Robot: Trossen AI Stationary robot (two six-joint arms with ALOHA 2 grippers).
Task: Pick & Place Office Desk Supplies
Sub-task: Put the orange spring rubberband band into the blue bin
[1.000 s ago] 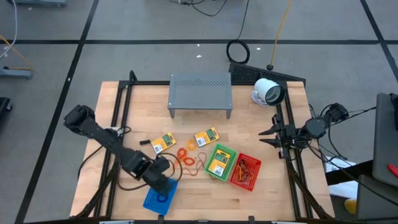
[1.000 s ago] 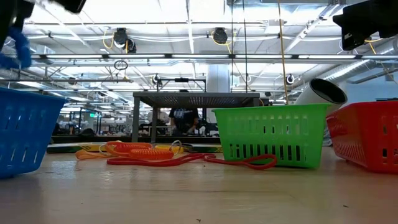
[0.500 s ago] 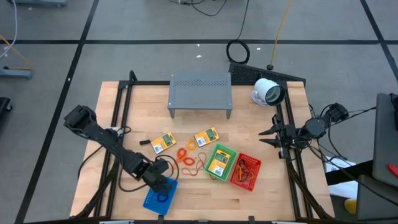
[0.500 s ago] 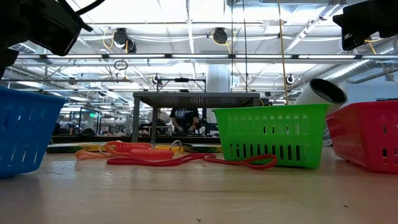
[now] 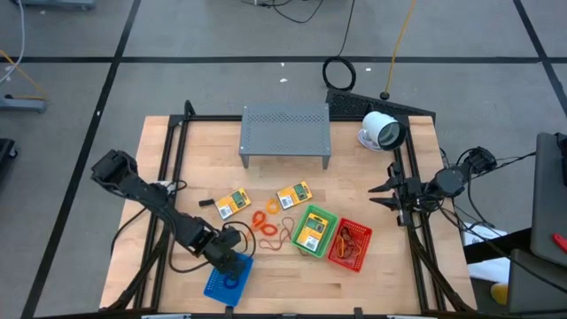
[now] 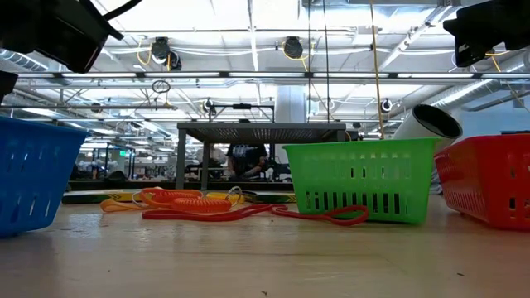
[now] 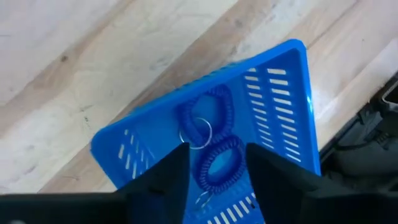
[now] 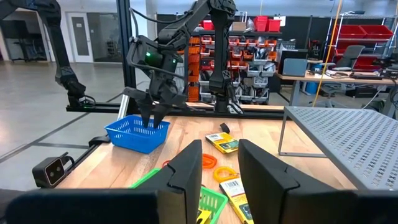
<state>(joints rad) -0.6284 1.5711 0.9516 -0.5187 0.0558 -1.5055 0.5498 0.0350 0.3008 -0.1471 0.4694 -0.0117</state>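
Left tool (image 7: 214, 165) — slotted blue basket (image 7: 280, 99)

The shelf (image 5: 285, 131) stands at the back of the table (image 5: 372, 283), with a white cylinder to its right. In front of the shelf lie two packets (image 5: 233, 204) (image 5: 294, 195), with rubber bands (image 5: 266, 220) between and before them. Right of the bands sit two baskets side by side, the nearer (image 5: 311, 230) holding a packet, the farther (image 5: 348, 245) bands. A third basket (image 5: 229, 278) sits front left, coils (image 7: 208, 143) inside, the left tool (image 5: 232, 255) over it. The right tool (image 5: 383, 195) waits at the right edge.
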